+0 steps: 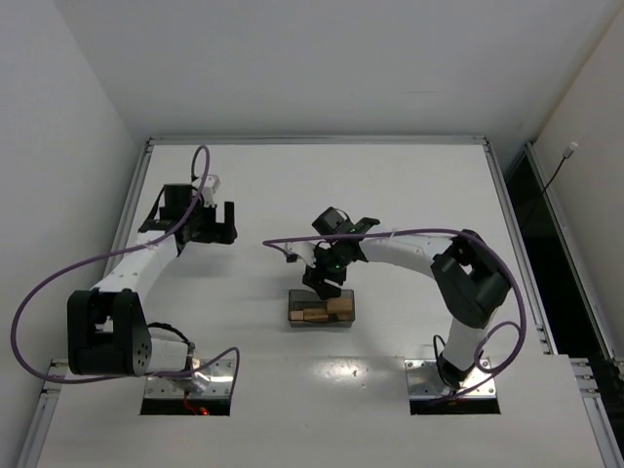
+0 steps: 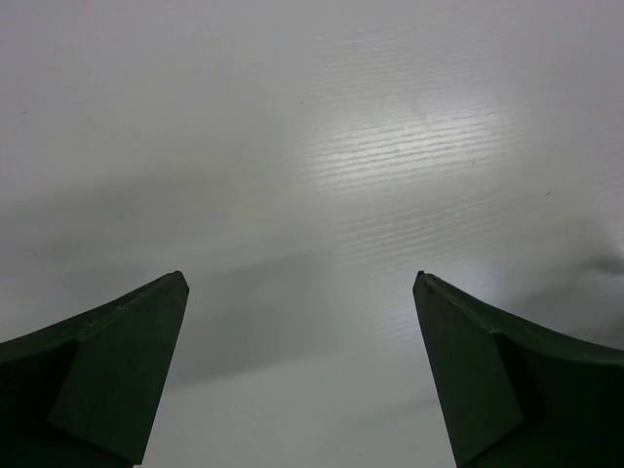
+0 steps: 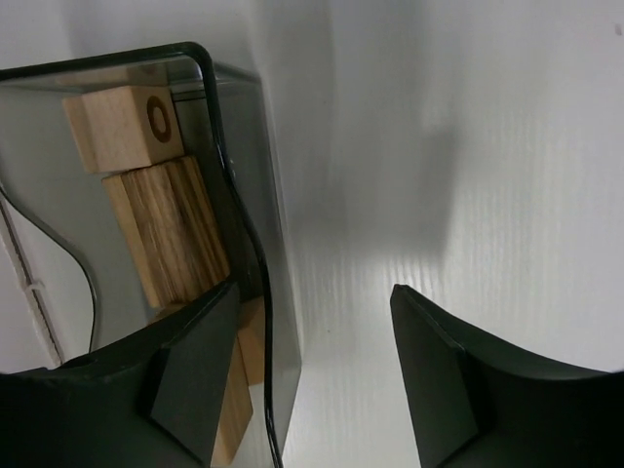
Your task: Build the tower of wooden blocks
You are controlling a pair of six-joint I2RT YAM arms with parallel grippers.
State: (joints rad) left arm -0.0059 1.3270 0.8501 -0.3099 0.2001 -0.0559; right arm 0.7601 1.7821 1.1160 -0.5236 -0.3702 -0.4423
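A: Where are the blocks (image 1: 320, 311)?

B: In the box (image 1: 349, 310), just toward 6 o'clock from the middle of the table (image 1: 409, 185). In the wrist view, a ringed cube (image 3: 122, 127) touches a grained block (image 3: 171, 239) at its 12 o'clock. A third is half hidden.

A: Right gripper (image 3: 314, 292)?

B: Spread, straddling the box wall. One finger (image 3: 190, 380) is over the inside and the other over bare table outside. It's pinching nothing.

A: Left gripper (image 2: 300, 278)?

B: Spread wide over bare table, at the box's 10 o'clock, well apart from it.

A: Room?

B: Open table from the box toward 12 and 3 o'clock, up to the edge rail (image 1: 312, 139).
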